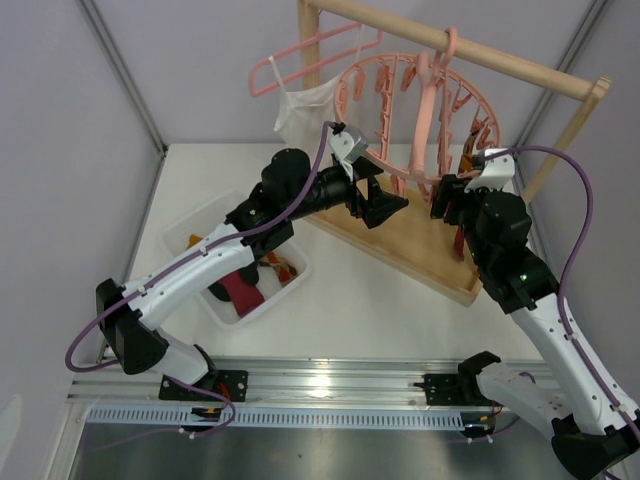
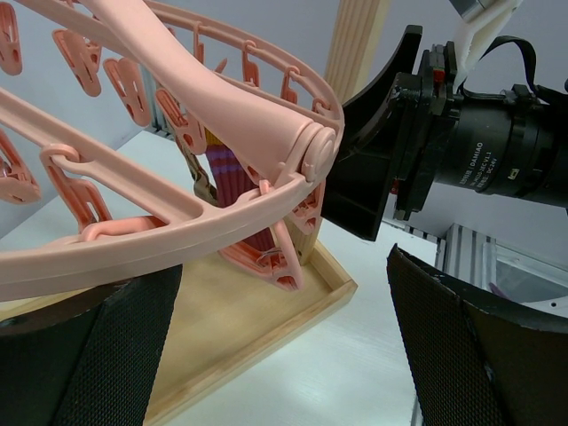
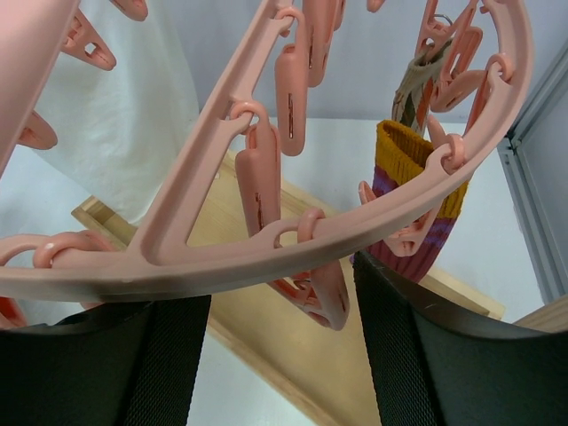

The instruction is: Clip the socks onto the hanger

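Note:
The round pink hanger (image 1: 425, 140) hangs from a wooden rod, its clips dangling. One sock (image 3: 417, 177), with a yellow cuff, purple stripes and a maroon body, is clipped to its rim; it also shows as the striped sock (image 2: 232, 173). More socks (image 1: 240, 290) lie in a white bin. My right gripper (image 1: 447, 205) sits under the rim, open, with an empty pink clip (image 3: 327, 297) hanging between the fingers of the right gripper (image 3: 280, 293). My left gripper (image 1: 385, 208) is wide open just below the rim, and the left gripper (image 2: 280, 284) holds nothing.
The white bin (image 1: 190, 235) stands at the left of the table. A wooden rack base (image 1: 400, 250) lies under the hanger. A white camisole (image 1: 305, 110) and a thin pink coat hanger (image 1: 300, 60) hang on the rod's left end. The two grippers face each other closely.

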Motion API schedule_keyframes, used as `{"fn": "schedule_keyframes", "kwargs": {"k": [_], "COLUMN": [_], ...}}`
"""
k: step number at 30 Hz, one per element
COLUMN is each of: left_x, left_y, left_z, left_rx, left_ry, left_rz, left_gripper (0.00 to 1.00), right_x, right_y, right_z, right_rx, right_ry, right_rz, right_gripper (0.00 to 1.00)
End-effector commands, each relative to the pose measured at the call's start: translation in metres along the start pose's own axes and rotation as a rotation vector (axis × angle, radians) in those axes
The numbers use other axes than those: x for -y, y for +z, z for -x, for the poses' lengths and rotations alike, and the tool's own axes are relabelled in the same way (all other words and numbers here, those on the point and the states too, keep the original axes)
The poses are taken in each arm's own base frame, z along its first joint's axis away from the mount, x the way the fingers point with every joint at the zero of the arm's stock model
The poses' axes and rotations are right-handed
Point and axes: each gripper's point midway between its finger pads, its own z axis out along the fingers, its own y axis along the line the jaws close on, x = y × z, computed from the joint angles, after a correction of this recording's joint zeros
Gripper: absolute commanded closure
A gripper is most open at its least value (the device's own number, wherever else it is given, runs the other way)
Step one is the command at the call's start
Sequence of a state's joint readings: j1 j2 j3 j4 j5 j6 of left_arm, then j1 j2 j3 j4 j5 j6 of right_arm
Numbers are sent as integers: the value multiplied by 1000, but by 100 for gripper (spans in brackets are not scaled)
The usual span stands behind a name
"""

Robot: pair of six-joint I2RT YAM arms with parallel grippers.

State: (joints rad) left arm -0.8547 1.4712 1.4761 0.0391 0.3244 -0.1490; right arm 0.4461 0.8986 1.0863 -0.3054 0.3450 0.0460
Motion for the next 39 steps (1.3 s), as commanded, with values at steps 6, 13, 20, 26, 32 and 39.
{"fn": "schedule_keyframes", "kwargs": {"k": [6, 13, 20, 26, 32, 39], "left_x": [18, 17, 13, 5, -8, -33], "left_y": [-8, -7, -9, -8, -6, -8], "left_z": [41, 37, 34, 28, 19, 15], "left_rx": [96, 88, 88, 75, 51, 37], "left_ry": [38, 35, 37, 43, 42, -9], "left_rz": [-41, -37, -15, 22, 76, 143], "left_gripper": [1, 0, 1, 1, 1, 1], "right_x": [6, 13, 17, 18, 14, 13], "right_y": [1, -1, -3, -8, -11, -10], "right_z": [34, 38, 36, 33, 28, 23], "right_rx": [144, 151, 145, 115, 84, 38], "right_ry": [41, 41, 58, 77, 105, 170], "right_rz": [-43, -78, -101, -101, -72, -33], "right_gripper": [38, 45, 56, 72, 90, 100]}}
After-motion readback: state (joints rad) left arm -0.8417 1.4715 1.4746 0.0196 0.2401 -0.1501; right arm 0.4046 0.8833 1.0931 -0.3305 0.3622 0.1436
